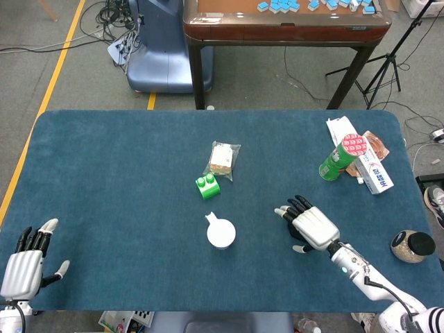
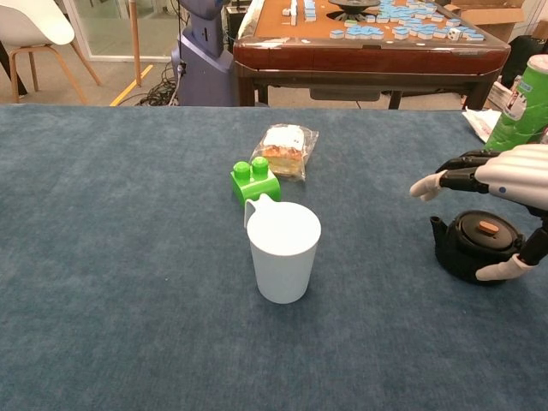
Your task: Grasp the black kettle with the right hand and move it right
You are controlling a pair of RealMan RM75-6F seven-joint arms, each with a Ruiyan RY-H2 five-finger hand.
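Observation:
The black kettle (image 2: pixel 475 248), round with a small brown knob on its lid, stands on the blue table at the right. My right hand (image 2: pixel 505 167) hovers over it. The fingers (image 2: pixel 445 181) stretch out straight above the lid, clear of it, and the thumb lies close against the kettle's right side. Seen from the head view, the right hand (image 1: pixel 313 227) covers the kettle almost wholly. My left hand (image 1: pixel 24 267) hovers over the table's front left corner with its fingers apart and nothing in it.
A white cup (image 2: pixel 282 250) stands left of the kettle, with a green brick (image 2: pixel 254 180) and a bagged pastry (image 2: pixel 282 147) behind it. A green can (image 1: pixel 341 157), a flat box (image 1: pixel 361 161) and a jar (image 1: pixel 413 245) stand along the table's right side.

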